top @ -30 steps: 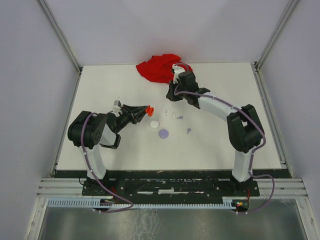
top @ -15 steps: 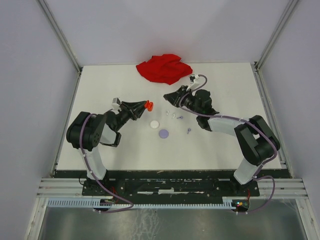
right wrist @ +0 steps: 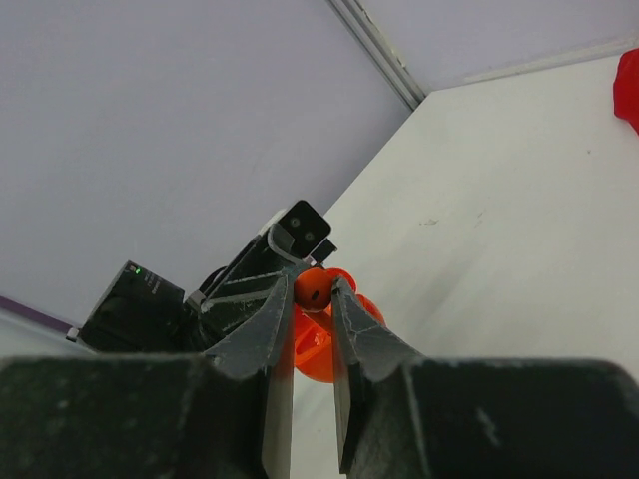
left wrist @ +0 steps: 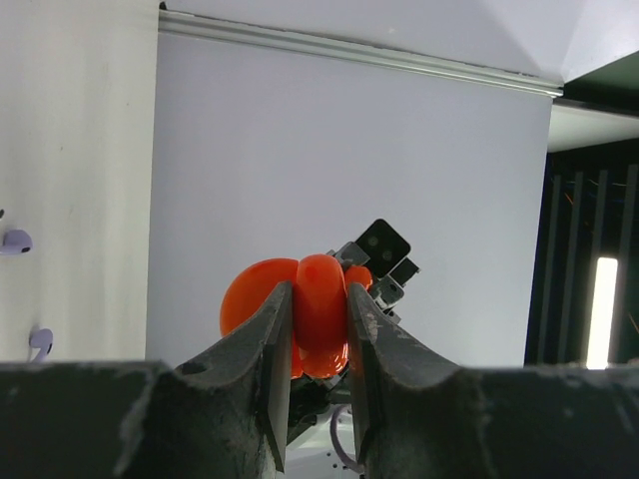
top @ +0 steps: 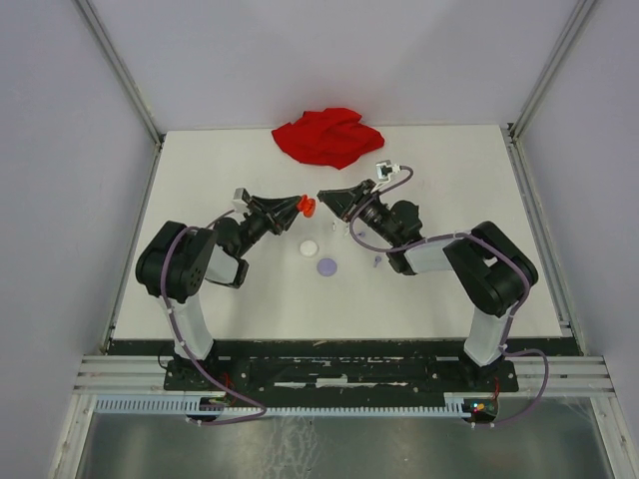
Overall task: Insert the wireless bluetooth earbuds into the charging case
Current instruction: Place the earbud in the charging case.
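Right wrist view has the best look: the red earbud [right wrist: 314, 287] is pinched between the right pincer [top: 321, 197] tips, up in the air, just to the right of the red-orange charging case [left wrist: 319, 314]. The case is clamped in the left pincer [top: 298, 205], also off the tabletop, and it looks flipped open, though I can't make out the sockets. So both pincers are clenched, one on each piece, nose to nose around the middle of the scene.

What I'd worry about: nothing is braced here. If the bud comes in a bit crooked, I reckon the push twists the case in its grip or pops the bud out, and it drops. The bud is tiny and round where it's held, so it could squirt loose easily. The tips could also bump each other.

Down below, a couple of lavender earbuds [left wrist: 15, 240] lie loose on the tabletop [top: 449, 289], with a white disc [top: 310, 246] and a lavender disc [top: 326, 266] just nearer than the pincers. A crumpled red cloth [top: 327, 137] sits at the far edge. The tabletop is plain matte white, and pale greyish walls [top: 300, 50] with metal rails box it in.
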Controlling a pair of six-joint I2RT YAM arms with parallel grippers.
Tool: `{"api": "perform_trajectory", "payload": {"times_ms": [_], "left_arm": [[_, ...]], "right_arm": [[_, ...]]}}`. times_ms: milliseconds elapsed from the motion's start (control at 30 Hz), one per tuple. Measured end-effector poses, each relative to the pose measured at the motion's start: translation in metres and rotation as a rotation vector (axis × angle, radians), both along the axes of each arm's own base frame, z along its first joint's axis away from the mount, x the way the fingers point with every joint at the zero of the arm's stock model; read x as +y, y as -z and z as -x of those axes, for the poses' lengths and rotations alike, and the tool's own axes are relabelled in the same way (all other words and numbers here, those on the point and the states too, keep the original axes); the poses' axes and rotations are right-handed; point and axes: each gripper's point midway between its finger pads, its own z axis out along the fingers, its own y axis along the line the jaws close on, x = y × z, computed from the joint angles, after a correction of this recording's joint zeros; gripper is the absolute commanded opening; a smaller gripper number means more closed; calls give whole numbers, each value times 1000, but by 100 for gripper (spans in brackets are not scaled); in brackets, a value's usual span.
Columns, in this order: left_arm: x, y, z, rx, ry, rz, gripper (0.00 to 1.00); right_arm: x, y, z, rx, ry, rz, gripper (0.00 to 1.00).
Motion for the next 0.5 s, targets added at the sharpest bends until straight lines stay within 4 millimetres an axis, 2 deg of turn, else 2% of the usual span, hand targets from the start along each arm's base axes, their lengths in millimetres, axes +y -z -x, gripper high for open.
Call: {"api": "perform_trajectory", "payload": {"times_ms": [100, 500], "left_arm": [[-7, -5, 0, -15, 11, 7, 3], [-17, -12, 1, -32, 28, 14, 3]], "right_arm": [[5, 9, 5, -2, -13, 9, 0], [13, 8, 18, -48, -34, 18, 0]]}}
